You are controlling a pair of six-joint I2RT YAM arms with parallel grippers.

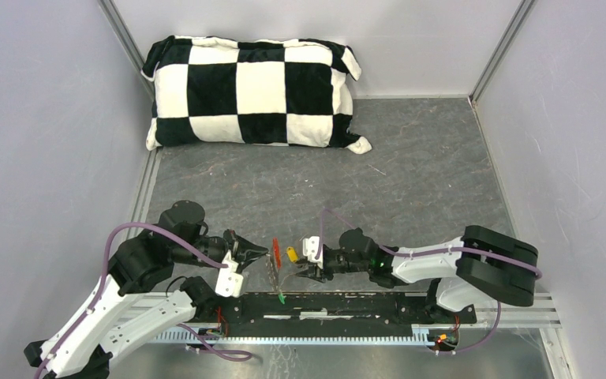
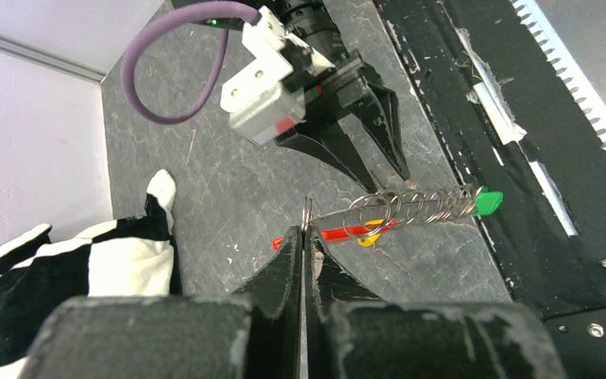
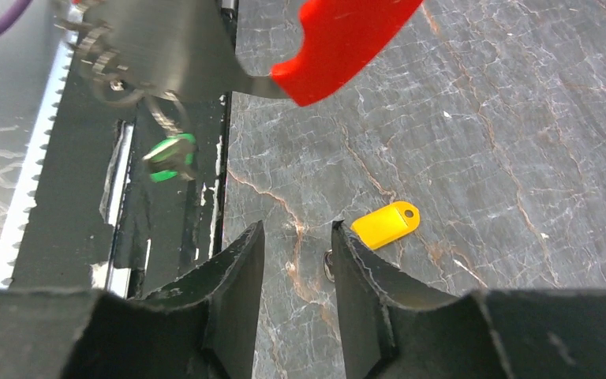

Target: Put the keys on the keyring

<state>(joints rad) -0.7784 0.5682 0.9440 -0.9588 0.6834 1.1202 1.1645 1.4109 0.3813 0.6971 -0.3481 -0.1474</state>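
My left gripper (image 2: pixel 305 233) is shut on the end ring of the keyring (image 2: pixel 410 207), a string of grey metal rings held well above the floor. The red tag (image 2: pixel 343 234) hangs on it. The green key (image 2: pixel 487 202) sits at the string's far end, over the black base rail. The yellow key (image 3: pixel 387 224) lies flat on the floor, just outside the right finger of my right gripper (image 3: pixel 296 233). Those jaws stand apart with only floor between them. In the top view the yellow key (image 1: pixel 291 254) lies between the two grippers.
A black-and-white checkered pillow (image 1: pixel 252 93) lies at the back of the grey floor. The black base rail (image 1: pixel 339 306) runs along the near edge. Grey walls close in left and right.
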